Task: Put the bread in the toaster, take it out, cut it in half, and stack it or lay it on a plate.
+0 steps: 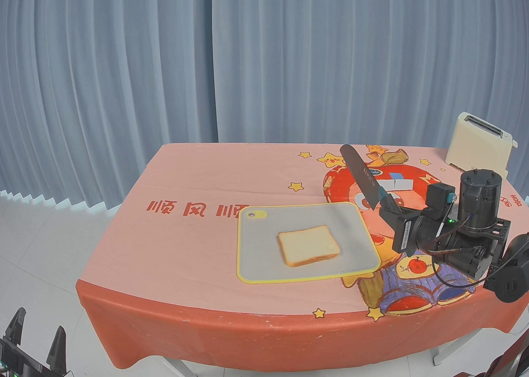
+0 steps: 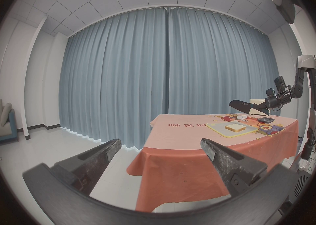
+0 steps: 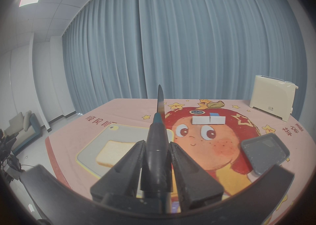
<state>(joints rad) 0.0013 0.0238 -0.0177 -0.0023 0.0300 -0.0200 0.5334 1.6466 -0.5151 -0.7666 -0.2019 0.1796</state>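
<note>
Two hands: left hand [image 1: 37,337] spread, low beside pink-clothed worktop [image 1: 193,240], well apart from pale square bread slice [image 1: 308,245] lying flat on grey yellow-rimmed cutting board [image 1: 259,262]; right hand [image 1: 398,216] nearer, just right of board, pinching black knife [image 1: 361,177], blade angled up.

Bread [image 1: 308,245] on cutting board [image 1: 259,254], R gripper [image 1: 394,213] w/ knife [image 1: 361,175] (blade raised), toaster [image 1: 479,145] behind

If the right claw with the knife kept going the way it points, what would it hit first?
Likely nothing nearby: the right gripper holds the knife raised above the table, tip aimed beyond the cutting board toward the curtain, which seems first, though depth is unclear.
</note>
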